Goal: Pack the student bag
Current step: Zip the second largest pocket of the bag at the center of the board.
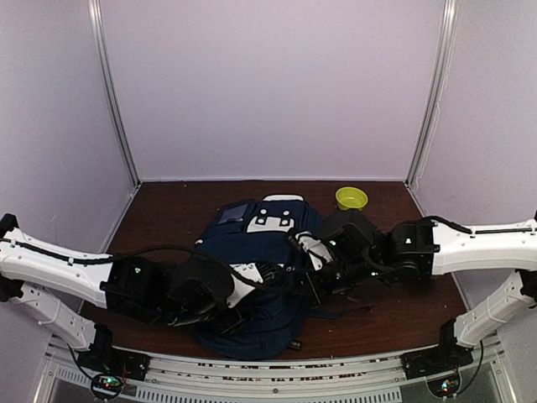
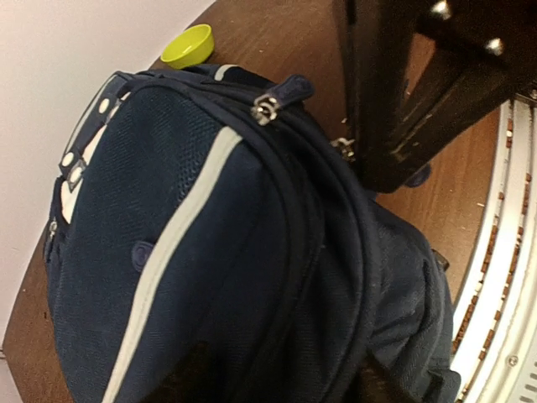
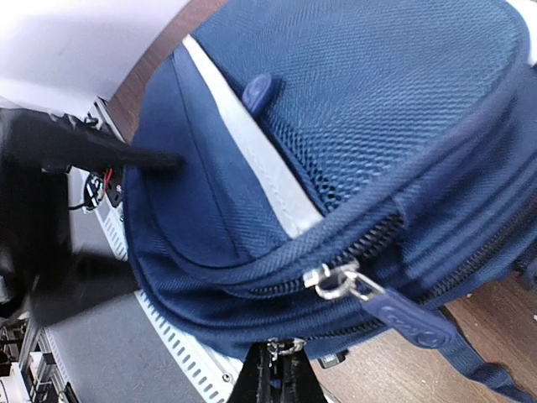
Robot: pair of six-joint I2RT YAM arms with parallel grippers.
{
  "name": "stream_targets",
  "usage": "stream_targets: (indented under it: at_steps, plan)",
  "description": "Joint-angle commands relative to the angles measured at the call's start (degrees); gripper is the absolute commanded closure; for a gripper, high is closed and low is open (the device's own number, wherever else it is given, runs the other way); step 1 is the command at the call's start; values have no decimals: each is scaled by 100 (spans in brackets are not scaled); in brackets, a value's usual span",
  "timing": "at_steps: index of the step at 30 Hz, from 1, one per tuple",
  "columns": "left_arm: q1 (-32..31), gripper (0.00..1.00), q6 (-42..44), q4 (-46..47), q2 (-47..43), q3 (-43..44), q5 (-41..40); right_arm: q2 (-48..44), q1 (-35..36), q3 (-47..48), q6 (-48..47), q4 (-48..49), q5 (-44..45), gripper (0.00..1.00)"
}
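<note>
Right gripper (image 3: 278, 376): fingers together, beside student bag (image 3: 352, 126).
Left gripper (image 2: 277, 384): apart, over bag.
Progress: bag looks zipped; packing seemingly finished.

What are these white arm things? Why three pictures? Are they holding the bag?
They are robot arms: a left arm and a right arm, mounted on a metal rail along the front of a brown wooden table. One picture looks down from above; the other two come from cameras on each wrist. On the table lie a large navy-blue fabric backpack and a lime-green bowl. The left end effector is open over the backpack. The right end effector is shut, its tips at a metal zipper pull; whether it pinches it, I cannot tell.
</note>
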Motion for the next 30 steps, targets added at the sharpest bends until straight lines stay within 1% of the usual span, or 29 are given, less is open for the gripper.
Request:
stream_targets:
  at_steps: [1,2,3,6,8,12,15,17,21,22,23,24,26,27,29,30]
  plan:
    - [-3,68,191,453,251,186,-581,-530,-2,-179,-52,385,318,100]
    - [5,82,236,474,273,179,-513,-600,-20,-227,-54,384,401,100]
    - [5,99,253,485,267,165,-437,-656,-49,-272,-61,354,475,100]
    - [-1,100,272,505,115,41,-313,-744,-245,-295,-149,49,767,100]
    - [-10,100,247,506,-57,-76,-299,-808,-531,-394,-235,-101,923,100]
    - [-51,100,191,536,-489,-369,-194,-910,-1188,-741,-409,103,965,100]
    - [-65,100,154,562,-760,-529,-91,-725,-1687,-823,-623,175,929,100]
    - [-58,100,125,532,-811,-568,-124,-608,-1886,-768,-729,240,850,100]
    - [-62,100,147,445,-750,-452,-151,-485,-2030,-687,-964,478,878,100]
    - [-65,100,177,464,-732,-421,-135,-416,-2122,-666,-1008,555,886,99]
    - [-65,100,206,515,-720,-407,-133,-306,-2259,-611,-1035,582,846,96]
    - [-59,92,227,575,-711,-391,-140,-184,-2416,-494,-1078,545,792,92]
    - [-64,79,272,676,-693,-340,-193,4,-2607,-287,-1231,487,711,82]
    - [-54,70,282,665,-672,-232,-229,59,-2668,-220,-1346,479,671,75]
    - [-65,48,346,577,-621,-61,-264,30,-2717,-137,-1494,464,642,56]
    - [-58,40,356,506,-591,49,-337,-54,-2732,-115,-1581,452,675,46]
